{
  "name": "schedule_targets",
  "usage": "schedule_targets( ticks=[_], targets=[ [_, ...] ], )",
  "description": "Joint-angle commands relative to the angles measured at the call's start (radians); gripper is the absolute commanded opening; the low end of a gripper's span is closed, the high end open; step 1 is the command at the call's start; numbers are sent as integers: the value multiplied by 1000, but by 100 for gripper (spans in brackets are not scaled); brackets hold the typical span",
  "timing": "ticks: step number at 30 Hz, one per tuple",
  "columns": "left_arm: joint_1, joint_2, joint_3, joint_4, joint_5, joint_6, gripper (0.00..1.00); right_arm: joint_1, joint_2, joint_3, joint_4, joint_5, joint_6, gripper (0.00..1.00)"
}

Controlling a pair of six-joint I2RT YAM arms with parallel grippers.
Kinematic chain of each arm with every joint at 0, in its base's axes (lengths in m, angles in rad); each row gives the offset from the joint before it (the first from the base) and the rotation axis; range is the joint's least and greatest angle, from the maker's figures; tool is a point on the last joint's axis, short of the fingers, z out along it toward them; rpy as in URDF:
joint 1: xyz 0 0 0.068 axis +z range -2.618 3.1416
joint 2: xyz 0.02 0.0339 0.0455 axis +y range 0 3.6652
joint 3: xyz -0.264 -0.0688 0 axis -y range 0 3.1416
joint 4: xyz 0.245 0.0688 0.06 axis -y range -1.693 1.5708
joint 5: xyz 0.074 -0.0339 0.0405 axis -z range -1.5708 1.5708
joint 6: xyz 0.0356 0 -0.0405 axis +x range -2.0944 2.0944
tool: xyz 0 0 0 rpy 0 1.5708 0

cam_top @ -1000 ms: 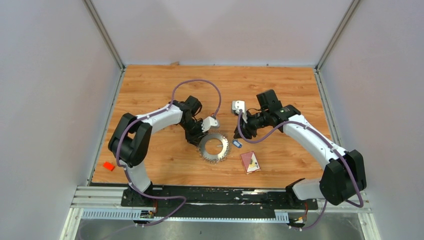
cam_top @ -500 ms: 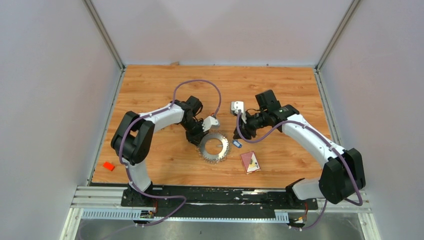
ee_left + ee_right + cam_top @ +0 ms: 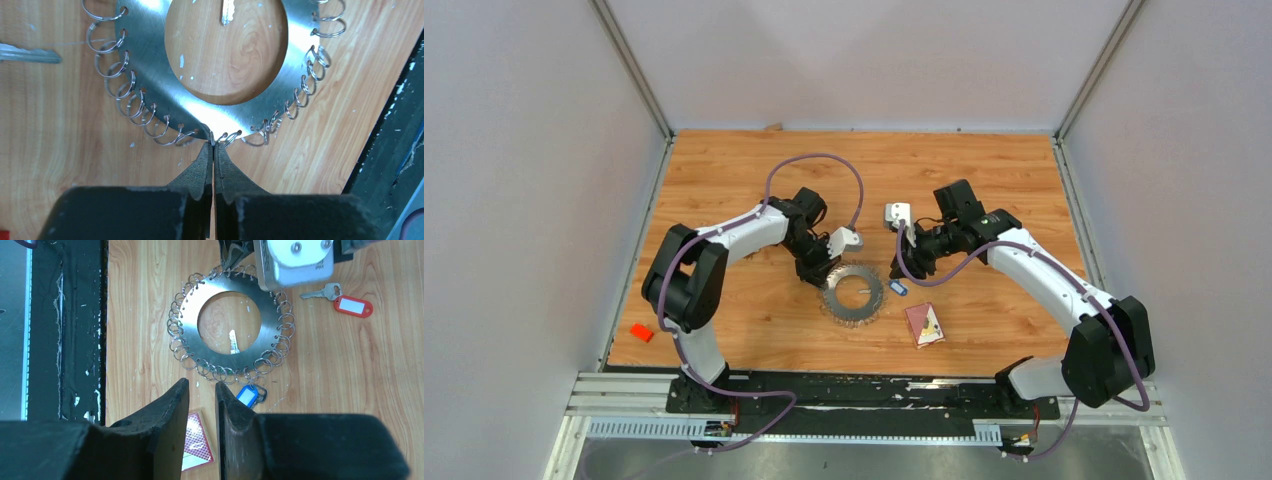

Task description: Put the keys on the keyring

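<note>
The keyring [image 3: 834, 298] is a flat steel disc with an open centre and small wire loops round its rim; it lies mid-table. My left gripper [image 3: 213, 146] is shut, its tips pinching a wire loop at the keyring [image 3: 145, 65] rim. A blue-tagged key [image 3: 247, 395] lies against the rim loops on the side nearest my right gripper [image 3: 201, 386], which hovers above the table with its jaws slightly apart and empty. A red-tagged key [image 3: 352, 305] lies loose beyond the keyring [image 3: 192, 315]. A key blade [image 3: 233, 342] shows inside the ring's hole.
A maroon card [image 3: 924, 323] lies near the front edge, right of the keyring. A red block [image 3: 641, 332] sits at the front left corner. Another key blade [image 3: 30, 54] lies on the wood beside the ring. The black rail [image 3: 864, 385] borders the near edge.
My left gripper's jaws have closed at the keyring's rim, and that arm has shifted slightly. The right arm has barely moved.
</note>
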State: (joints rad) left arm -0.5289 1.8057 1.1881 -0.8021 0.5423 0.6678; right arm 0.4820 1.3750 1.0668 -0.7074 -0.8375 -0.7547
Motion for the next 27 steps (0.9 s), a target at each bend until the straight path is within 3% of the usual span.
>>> schedule_targets(
  ticks=[1, 8, 15, 20, 27],
  targets=[
    [6, -116, 31, -16, 90, 23, 0, 5, -7, 40, 17, -33, 6, 26],
    [7, -280, 32, 45, 261, 20, 0, 3, -81, 81, 97, -86, 126, 25],
    [5, -431, -7, 352, 423, -219, 0, -2, -163, 78, 241, -212, 226, 26],
    [-2, -512, -81, 642, 455, -419, 0, 1, -160, 85, 257, -246, 248, 34],
    [-31, -549, -114, 742, 430, -501, 0, 8, -151, 62, 321, -231, 286, 34]
  ],
)
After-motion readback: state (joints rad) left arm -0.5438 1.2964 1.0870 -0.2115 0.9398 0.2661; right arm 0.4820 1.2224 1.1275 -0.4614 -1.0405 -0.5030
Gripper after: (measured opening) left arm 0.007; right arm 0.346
